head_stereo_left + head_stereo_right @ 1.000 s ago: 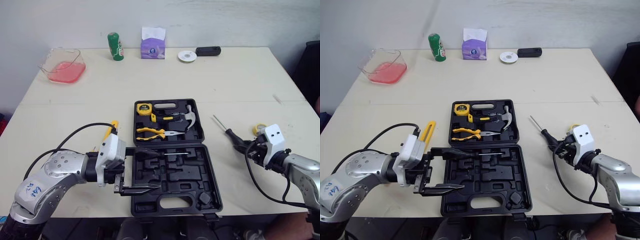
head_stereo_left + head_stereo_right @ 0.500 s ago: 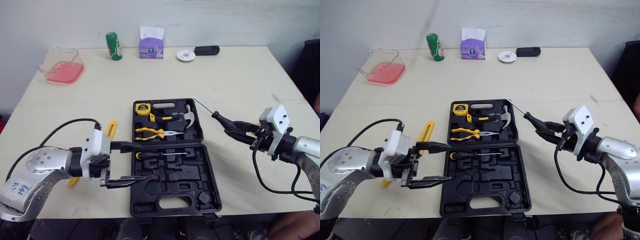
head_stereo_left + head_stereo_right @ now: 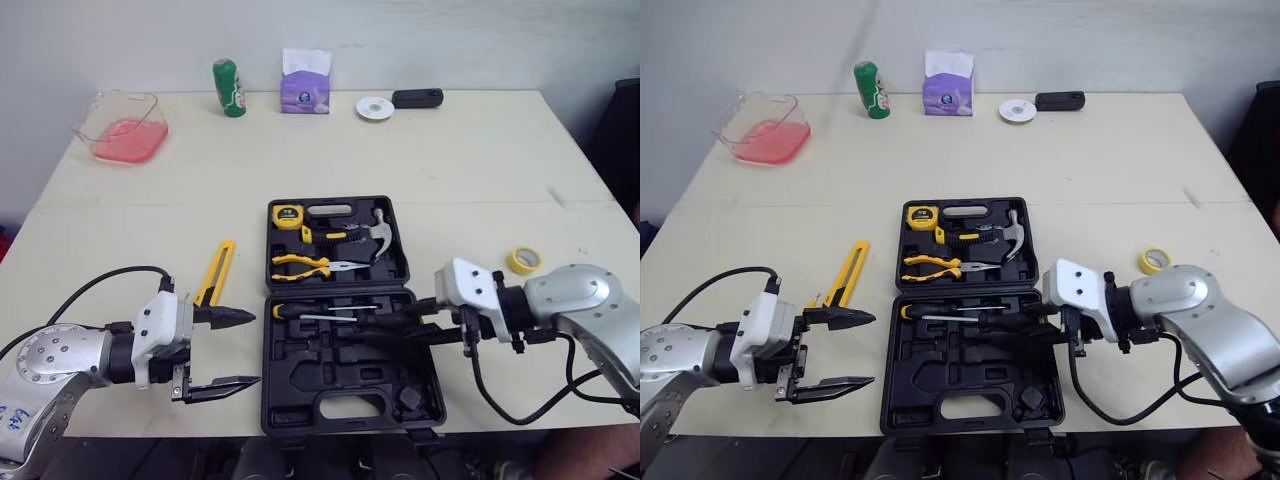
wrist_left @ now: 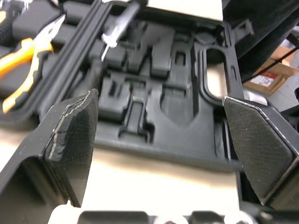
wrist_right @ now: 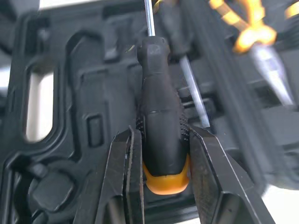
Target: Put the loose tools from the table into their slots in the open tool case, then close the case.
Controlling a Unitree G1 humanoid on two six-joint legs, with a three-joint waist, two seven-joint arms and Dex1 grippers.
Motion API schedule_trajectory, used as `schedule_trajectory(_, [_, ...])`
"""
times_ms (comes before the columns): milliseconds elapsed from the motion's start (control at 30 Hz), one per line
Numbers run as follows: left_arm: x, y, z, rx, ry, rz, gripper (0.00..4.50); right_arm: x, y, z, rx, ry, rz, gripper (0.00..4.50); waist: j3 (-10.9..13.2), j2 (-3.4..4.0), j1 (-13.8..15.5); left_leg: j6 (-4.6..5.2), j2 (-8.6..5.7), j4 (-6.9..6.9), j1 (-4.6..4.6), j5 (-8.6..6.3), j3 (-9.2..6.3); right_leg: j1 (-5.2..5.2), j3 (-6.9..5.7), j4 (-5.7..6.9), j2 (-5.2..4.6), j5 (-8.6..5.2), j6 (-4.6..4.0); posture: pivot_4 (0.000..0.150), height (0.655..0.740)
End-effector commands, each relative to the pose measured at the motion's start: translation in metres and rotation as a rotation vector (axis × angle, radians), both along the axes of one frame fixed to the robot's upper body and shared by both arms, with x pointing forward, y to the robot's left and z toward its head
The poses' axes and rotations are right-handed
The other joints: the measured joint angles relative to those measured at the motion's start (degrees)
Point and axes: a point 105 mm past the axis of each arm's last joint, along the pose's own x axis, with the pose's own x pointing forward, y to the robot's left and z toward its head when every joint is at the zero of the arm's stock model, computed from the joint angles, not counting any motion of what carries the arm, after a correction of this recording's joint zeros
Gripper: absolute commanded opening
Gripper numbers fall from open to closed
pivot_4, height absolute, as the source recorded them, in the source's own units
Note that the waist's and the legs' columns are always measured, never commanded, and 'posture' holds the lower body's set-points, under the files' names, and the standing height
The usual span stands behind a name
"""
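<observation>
The black tool case (image 3: 305, 385) lies open in front of me. Its far half holds a tape measure (image 3: 289, 215), yellow pliers (image 3: 303, 265) and a hammer (image 3: 378, 231). A screwdriver (image 3: 322, 310) lies along the near half's back edge. My right gripper (image 3: 395, 326) hovers low over the near half, shut on a black screwdriver (image 5: 161, 126) with an orange butt. Left of the case, my left gripper (image 3: 256, 348) stands open with nothing in it, its fingers (image 4: 74, 135) pointing at the case. A yellow utility knife (image 3: 215, 272) lies on the table just beyond it.
A yellow tape roll (image 3: 522, 260) sits on the table right of the case. Along the far edge stand a pink-filled clear container (image 3: 122, 130), a green can (image 3: 229, 90), a purple tissue box (image 3: 305, 92), a white disc (image 3: 374, 108) and a black item (image 3: 417, 98).
My right gripper picked the black screwdriver up off the table at the right and carried it left, over the case's near half. My left gripper drew back left, out of the case.
</observation>
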Motion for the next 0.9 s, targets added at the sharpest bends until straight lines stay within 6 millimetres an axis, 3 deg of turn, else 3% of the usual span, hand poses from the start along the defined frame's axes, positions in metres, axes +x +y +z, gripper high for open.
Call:
schedule_trajectory(33, [-0.004,-0.003,0.008,0.011,-0.045,-0.013,4.5,-0.002,-0.001,-0.004,-0.069,-0.044,0.038,0.91,0.0,-0.01,0.1,0.02,-0.01,0.08,-0.03,-0.02,-0.04,0.01,0.0,0.01,0.0,0.0,0.0,0.15,0.74])
schedule_trajectory(233, [-0.006,-0.003,0.003,0.015,-0.034,-0.001,4.5,0.007,0.014,0.001,-0.067,-0.089,0.044,0.91,0.0,-0.02,-0.4,0.08,0.04,0.3,-0.04,-0.1,0.0,0.03,0.04,0.12,-0.19,0.06,0.04,0.15,0.74])
schedule_trajectory(467, [-0.007,-0.004,0.001,0.012,-0.031,0.006,4.5,0.016,0.006,0.001,-0.142,-0.116,0.025,0.91,0.0,-0.02,-0.1,0.01,0.08,0.32,-0.06,-0.11,-0.03,0.0,0.01,0.15,-0.1,0.02,-0.04,0.15,0.74])
schedule_trajectory(900, [-0.005,-0.005,-0.001,0.001,-0.037,0.034,4.5,0.024,0.011,-0.006,-0.196,-0.137,0.035,0.91,0.0,-0.02,-0.2,0.01,0.1,0.39,-0.06,-0.12,0.01,-0.02,-0.03,0.26,-0.03,0.02,-0.04,0.15,0.74])
